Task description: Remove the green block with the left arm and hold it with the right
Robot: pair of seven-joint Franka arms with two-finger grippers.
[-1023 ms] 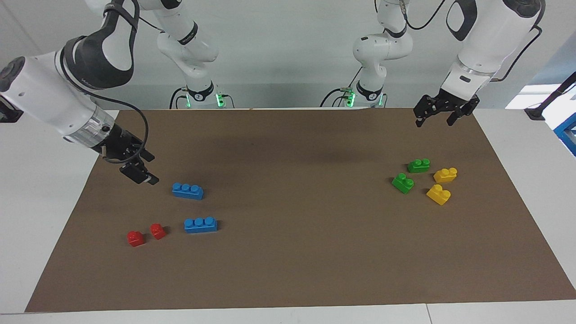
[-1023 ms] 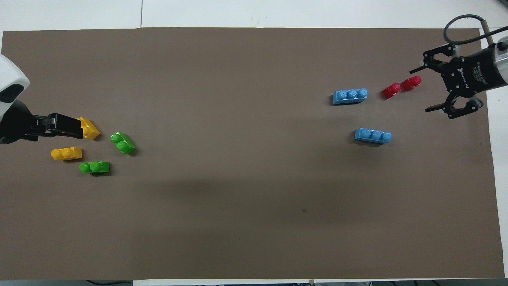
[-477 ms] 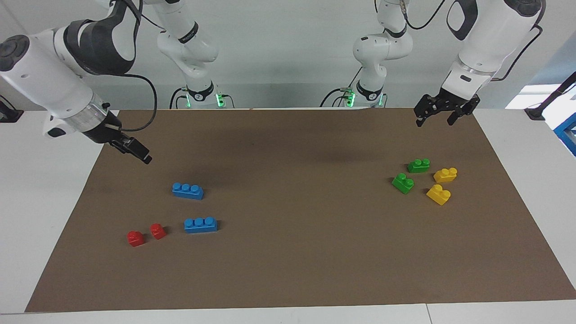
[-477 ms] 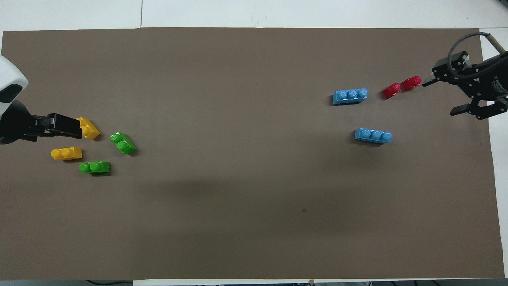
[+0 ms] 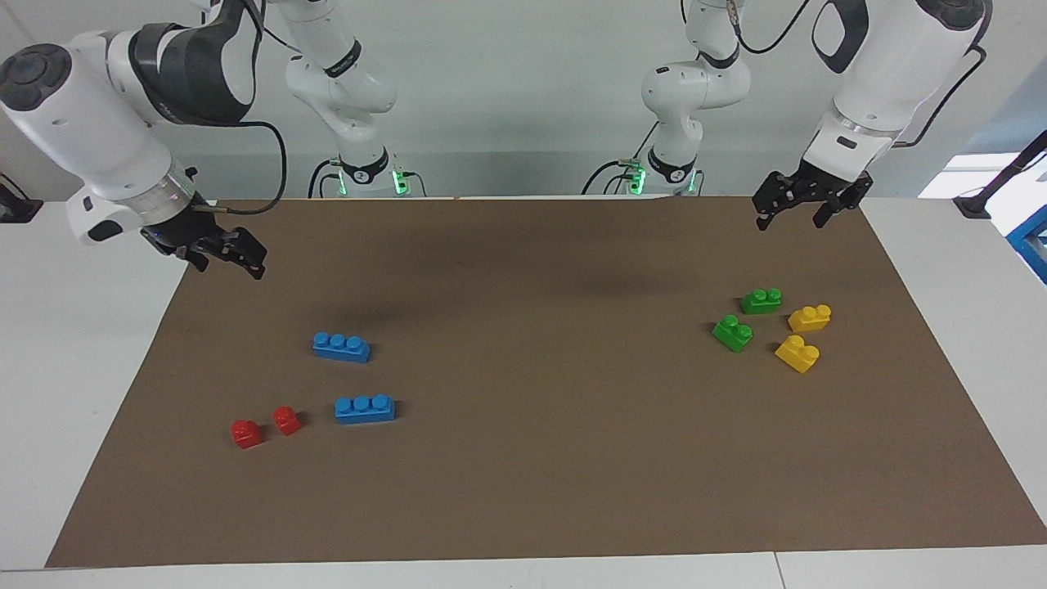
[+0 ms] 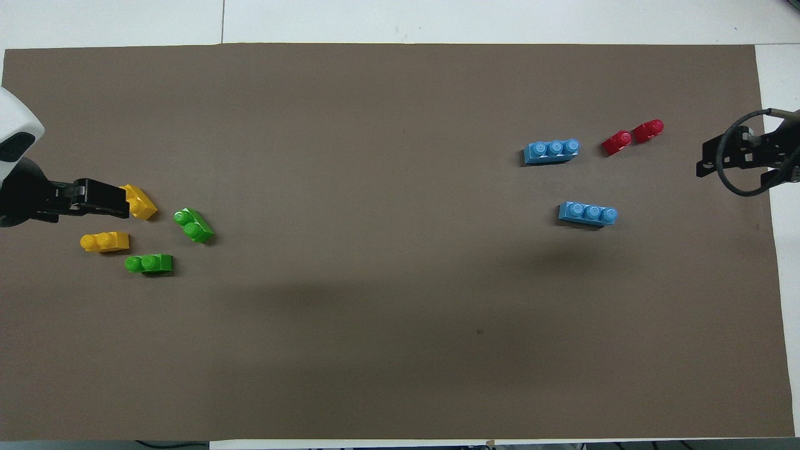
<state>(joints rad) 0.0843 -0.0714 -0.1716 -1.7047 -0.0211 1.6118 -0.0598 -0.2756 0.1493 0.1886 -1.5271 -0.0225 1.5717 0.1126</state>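
Two green blocks lie apart on the brown mat (image 5: pixel 523 458) at the left arm's end: one (image 5: pixel 761 301) (image 6: pixel 149 264) nearer the robots, the other (image 5: pixel 733 333) (image 6: pixel 194 225) a little farther. My left gripper (image 5: pixel 789 219) (image 6: pixel 125 201) hangs open and empty, raised over the mat, touching no brick. My right gripper (image 5: pixel 231 255) (image 6: pixel 737 164) hangs open and empty over the mat's edge at the right arm's end, with its black cable looping beside it.
Two yellow bricks (image 5: pixel 810 317) (image 5: pixel 797 353) lie beside the green ones. Two blue three-stud bricks (image 5: pixel 341 347) (image 5: pixel 365 408) and two small red bricks (image 5: pixel 246 433) (image 5: pixel 286 420) lie at the right arm's end.
My right gripper has risen and pulled back from near the red bricks to the mat's edge, turning at the wrist. The left gripper and all bricks have stayed put.
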